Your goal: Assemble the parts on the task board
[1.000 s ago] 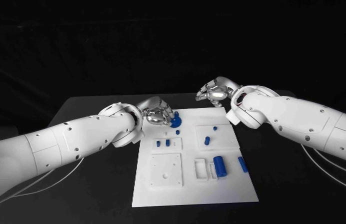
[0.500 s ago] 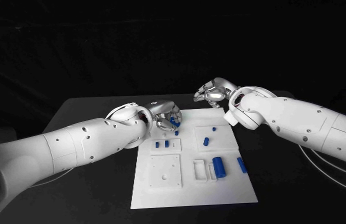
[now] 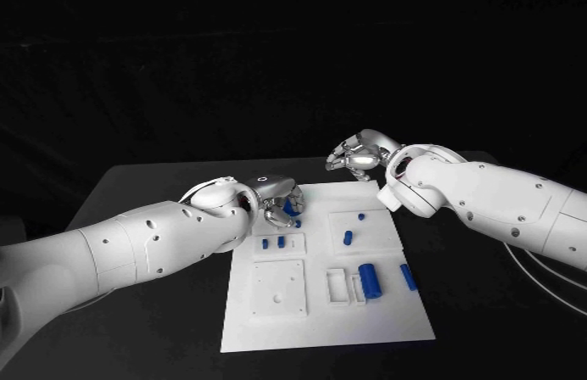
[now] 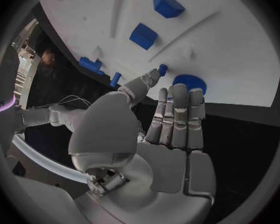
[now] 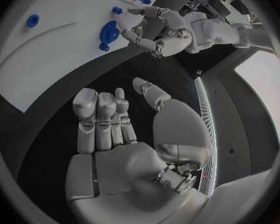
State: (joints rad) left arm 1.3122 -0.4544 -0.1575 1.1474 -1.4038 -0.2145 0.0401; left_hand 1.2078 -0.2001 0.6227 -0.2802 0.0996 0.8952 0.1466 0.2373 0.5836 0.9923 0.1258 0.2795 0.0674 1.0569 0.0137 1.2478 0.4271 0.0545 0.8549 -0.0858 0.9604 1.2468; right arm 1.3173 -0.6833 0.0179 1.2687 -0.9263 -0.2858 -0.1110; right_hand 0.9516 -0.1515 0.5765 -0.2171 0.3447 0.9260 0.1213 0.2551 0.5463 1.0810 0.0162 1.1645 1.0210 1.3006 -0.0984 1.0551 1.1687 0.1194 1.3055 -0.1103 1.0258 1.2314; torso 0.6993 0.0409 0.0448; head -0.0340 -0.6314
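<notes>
Flat lies the blue disc point(image 4: 190, 81), fingers point(image 4: 175, 114) beside.

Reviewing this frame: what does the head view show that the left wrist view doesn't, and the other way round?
Head view alone: the right hand open above the board's far edge, the large blue cylinder and the slim blue piece beside it near the board's near end.
Left wrist view alone: the left hand's palm side, fingers apart and holding nothing, with a fingertip close to a small blue peg; contact cannot be told.
Both: the left hand, the white task board, and the round blue part by that hand.
</notes>
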